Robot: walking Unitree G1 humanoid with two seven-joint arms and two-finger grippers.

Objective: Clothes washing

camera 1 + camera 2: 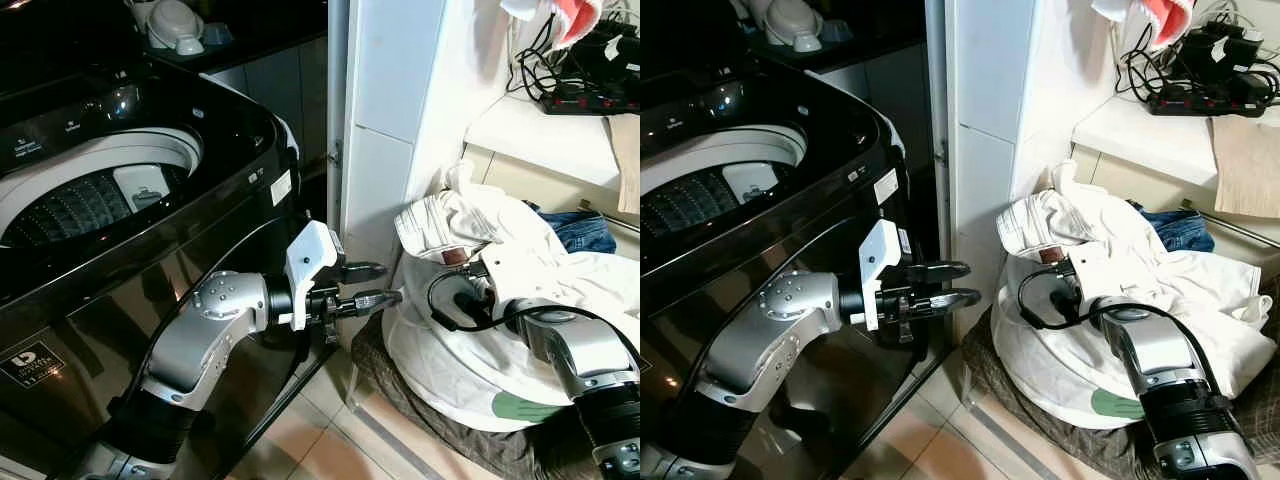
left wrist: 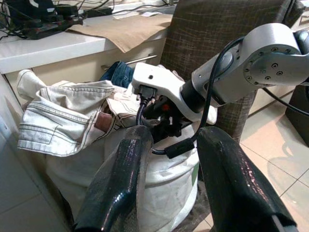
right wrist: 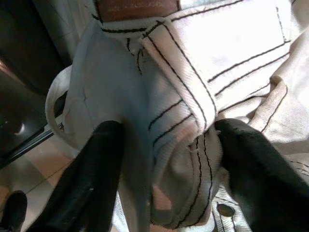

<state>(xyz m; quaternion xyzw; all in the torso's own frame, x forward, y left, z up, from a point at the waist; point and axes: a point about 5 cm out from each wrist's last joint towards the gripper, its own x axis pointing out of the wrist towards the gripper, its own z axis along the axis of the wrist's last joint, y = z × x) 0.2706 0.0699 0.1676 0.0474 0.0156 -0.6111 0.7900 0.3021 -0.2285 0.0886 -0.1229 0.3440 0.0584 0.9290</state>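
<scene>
With the right gripper (image 3: 164,164) fingers spread astride the white jeans (image 1: 450,225) atop the laundry bag (image 1: 440,370), a deep bite on the waistband is advised before closing, while the left gripper (image 1: 368,285) is held open nearby.

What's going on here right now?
The right gripper is down in the laundry bag, its open fingers either side of a fold of the white jeans on top. The left gripper hangs open and empty between the bag and the washer. The drum is open, and no clothes can be made out inside.
</scene>
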